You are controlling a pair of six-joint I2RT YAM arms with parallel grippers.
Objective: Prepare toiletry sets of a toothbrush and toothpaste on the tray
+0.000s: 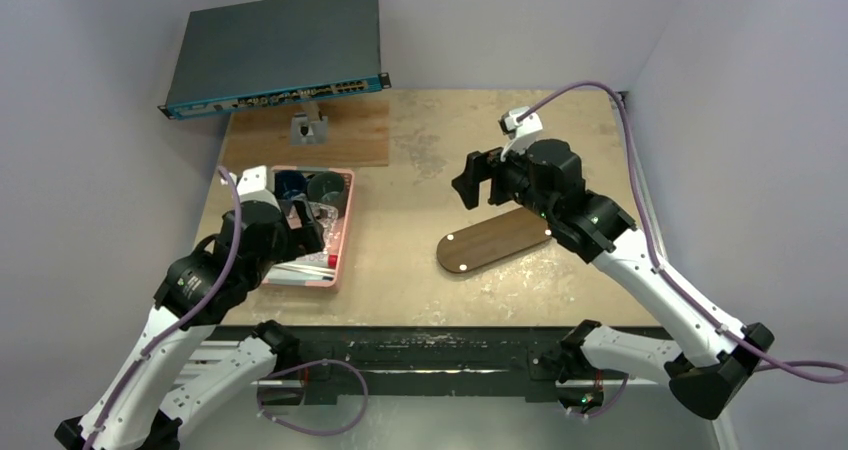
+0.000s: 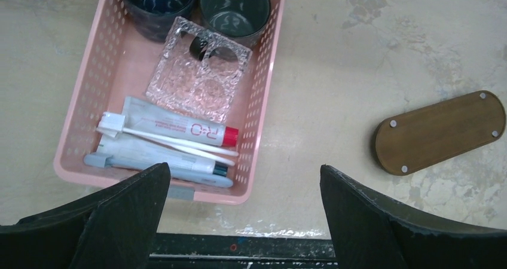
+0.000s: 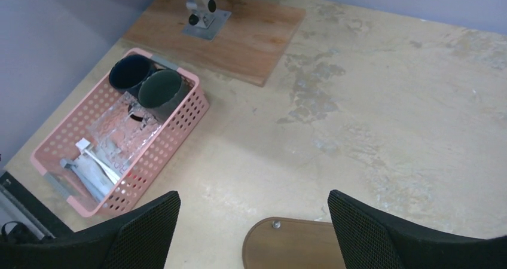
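The toiletry items lie in the near end of a pink basket (image 2: pixel 89 95). A white toothbrush (image 2: pixel 173 142) rests across a silver tube with a red cap (image 2: pixel 173 125). Below them are a second tube with a dark cap (image 2: pixel 161 159) and a pale grey toothbrush (image 2: pixel 179 176). The dark brown tray (image 1: pixel 495 240) lies bare at mid table, also seen in the left wrist view (image 2: pixel 439 131) and the right wrist view (image 3: pixel 293 245). My left gripper (image 2: pixel 242 170) hangs open above the basket's near right corner. My right gripper (image 3: pixel 254 194) is open above the tray's left end, holding nothing.
Two dark mugs (image 2: pixel 158 0) (image 2: pixel 234 6) and a clear glass holder (image 2: pixel 200 69) fill the basket's far end. A network switch (image 1: pixel 275 50) stands on a post above a wooden board (image 1: pixel 310 135) at the back left. Grey walls close in on both sides.
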